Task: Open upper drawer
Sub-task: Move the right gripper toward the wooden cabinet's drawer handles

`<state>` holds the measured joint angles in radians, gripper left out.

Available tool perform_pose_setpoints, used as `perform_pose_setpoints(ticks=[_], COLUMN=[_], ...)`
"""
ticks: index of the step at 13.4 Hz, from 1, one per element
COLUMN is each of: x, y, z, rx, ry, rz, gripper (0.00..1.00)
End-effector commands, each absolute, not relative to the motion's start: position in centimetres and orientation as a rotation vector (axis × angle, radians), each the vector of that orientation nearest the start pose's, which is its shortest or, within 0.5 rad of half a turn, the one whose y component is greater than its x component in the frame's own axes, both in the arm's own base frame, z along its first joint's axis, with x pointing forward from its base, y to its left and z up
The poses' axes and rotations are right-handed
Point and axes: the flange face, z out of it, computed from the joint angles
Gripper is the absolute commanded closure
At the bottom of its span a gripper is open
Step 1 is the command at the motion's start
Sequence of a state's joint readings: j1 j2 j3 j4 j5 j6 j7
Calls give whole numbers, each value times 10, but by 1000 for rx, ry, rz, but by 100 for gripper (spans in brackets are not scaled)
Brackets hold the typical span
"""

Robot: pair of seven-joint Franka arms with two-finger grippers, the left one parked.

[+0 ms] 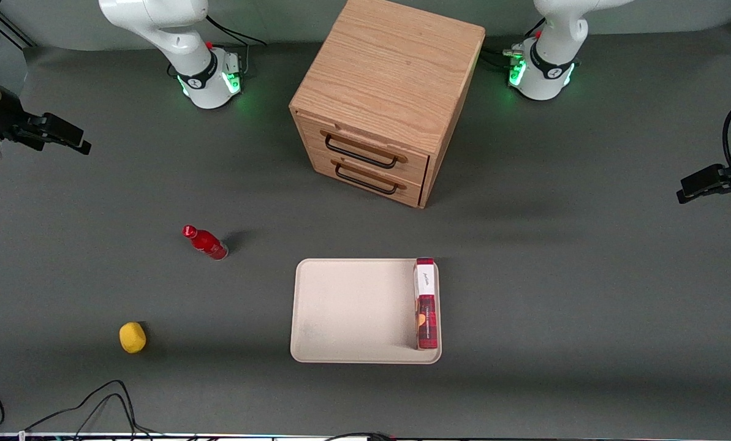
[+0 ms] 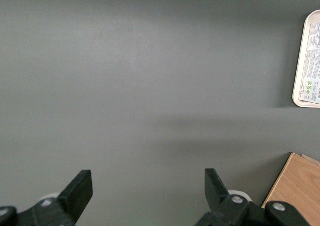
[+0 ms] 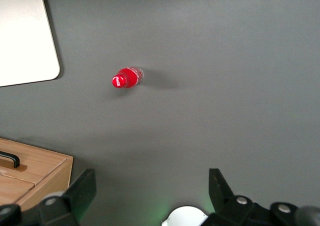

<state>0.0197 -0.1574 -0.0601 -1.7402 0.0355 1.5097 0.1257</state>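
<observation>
My end effector hangs high above the bench, out at my own end of it, holding nothing, its two fingers spread wide apart with only bare grey surface between them. It is well apart from the cabinet and not yet lined up with anything.

Off to one side of my wrist stands a small red bottle, upright and alone. Nearer the front camera than the bottle lies a yellow lemon-like object. Toward the middle of the bench sits a beige tray with a red and white box lying along one edge inside it.

The upper drawer is the higher of the two in the oak cabinet, which stands farther from the front camera than the tray. It looks fully closed, flush with the lower drawer beneath it.

The place to take hold is the thin black bar handle on its front, near the bar's middle so the pull stays square. I judge the bar rigid and smooth, likely metal, so a firm pinch is needed against slipping. The drawer itself is stiff wood and probably light, but the cabinet may slide if the drawer sticks, so I would draw it straight out along its runners.
</observation>
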Motion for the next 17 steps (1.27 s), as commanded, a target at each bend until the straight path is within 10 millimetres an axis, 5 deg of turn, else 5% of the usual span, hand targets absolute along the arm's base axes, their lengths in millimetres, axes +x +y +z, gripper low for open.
perform_pose_setpoints(ticks=[1,9,13,17], x=[494,506,511,520], y=[-19,8,121,197], z=[623,624,618,609], rx=[-3099,-2994,-2999,-2899], ry=[277,213,-126,-662], rz=[98,66,63,63], gripper=[0,0,0,0])
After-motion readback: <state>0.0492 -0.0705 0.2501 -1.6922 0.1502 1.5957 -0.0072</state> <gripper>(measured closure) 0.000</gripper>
